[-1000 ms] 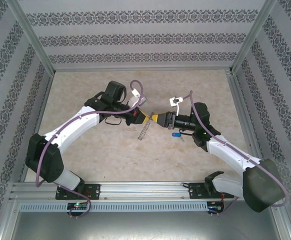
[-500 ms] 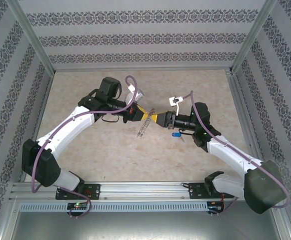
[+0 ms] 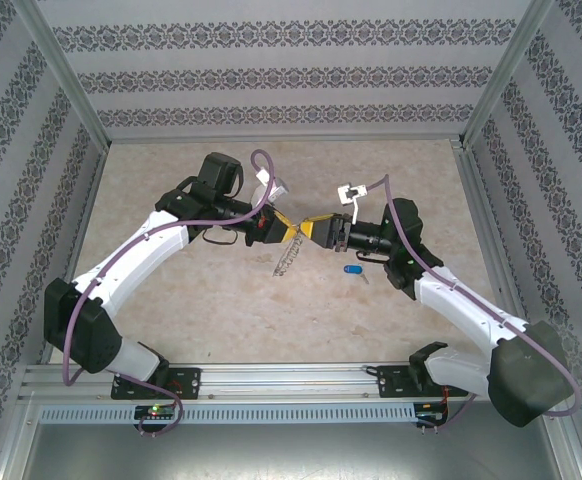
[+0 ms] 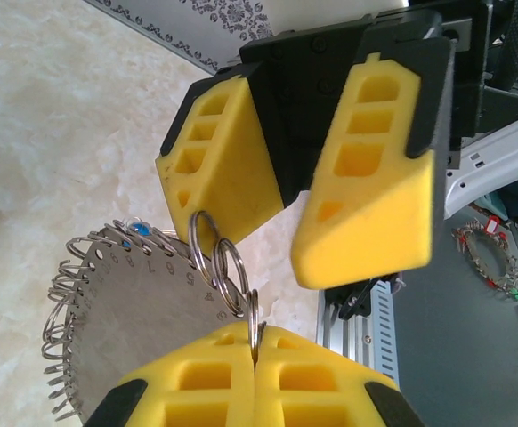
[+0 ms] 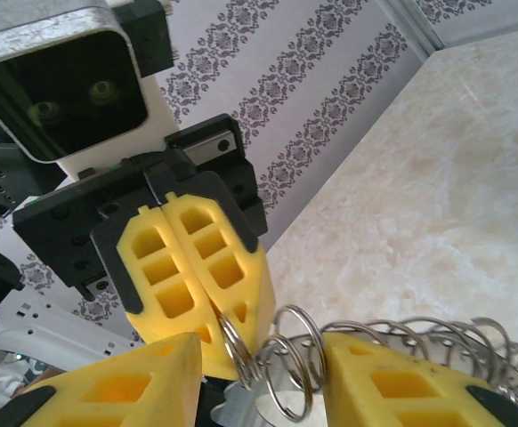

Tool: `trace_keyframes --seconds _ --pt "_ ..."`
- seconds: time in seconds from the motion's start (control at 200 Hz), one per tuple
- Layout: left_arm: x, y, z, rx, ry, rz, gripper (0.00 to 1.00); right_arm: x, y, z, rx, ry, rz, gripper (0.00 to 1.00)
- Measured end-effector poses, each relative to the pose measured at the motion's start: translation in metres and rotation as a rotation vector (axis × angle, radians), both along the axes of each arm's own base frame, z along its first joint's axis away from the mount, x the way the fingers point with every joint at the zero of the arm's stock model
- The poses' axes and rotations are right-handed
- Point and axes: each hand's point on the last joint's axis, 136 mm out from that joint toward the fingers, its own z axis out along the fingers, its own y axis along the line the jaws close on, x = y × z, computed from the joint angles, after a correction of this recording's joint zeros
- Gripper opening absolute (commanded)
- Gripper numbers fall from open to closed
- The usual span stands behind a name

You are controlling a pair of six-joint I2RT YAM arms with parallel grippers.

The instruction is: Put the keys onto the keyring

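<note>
In the top external view, both arms are seen reaching inward over the beige table (image 3: 171,300). The left gripper (image 3: 287,228) and right gripper (image 3: 319,231) are brought nearly tip to tip above its middle. The keyring (image 3: 285,259) is seen hanging below the left gripper's tip; whether it touches the table cannot be told. The blue-headed key (image 3: 353,269) is seen lying flat on the table, near the keyring on its right and just below the right gripper, held by nothing.

In the left wrist view, the left gripper (image 4: 254,347) is shown at the bottom edge with its yellow jaws pressed together, and a thin split ring is pinched in the seam between them. A few linked rings lead from there to the keyring (image 4: 125,311), which is shown as a flat grey numbered plate fringed with many small wire rings, hanging at lower left. Opposite, the right gripper (image 4: 286,253) is seen with its jaws spread. One of its fingers is just beside the linked rings, and contact cannot be judged.

In the right wrist view, the right gripper (image 5: 259,374) is seen with its jaws set apart, and the linked rings lie between them, clamped by neither. The left gripper (image 5: 228,325) is faced head-on, its jaws closed on one ring. The keyring (image 5: 446,342) is seen as a row of wire loops trailing to the right.
</note>
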Motion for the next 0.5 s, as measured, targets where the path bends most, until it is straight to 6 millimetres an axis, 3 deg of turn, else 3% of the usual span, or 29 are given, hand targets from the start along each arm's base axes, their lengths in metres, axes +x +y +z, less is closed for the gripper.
trace_keyframes --seconds 0.07,0.28,0.5 --pt "0.003 0.001 -0.003 0.012 -0.005 0.013 0.0 0.0 0.001 0.0 0.0 -0.001 0.001 0.51" --pt "0.027 0.012 -0.017 0.12 -0.06 0.144 0.0 0.003 0.0 -0.003 -0.005 0.008 -0.008 0.56" --pt "0.05 0.039 -0.031 0.282 -0.131 0.325 0.0 0.017 -0.013 -0.011 -0.012 0.026 -0.073 0.6"
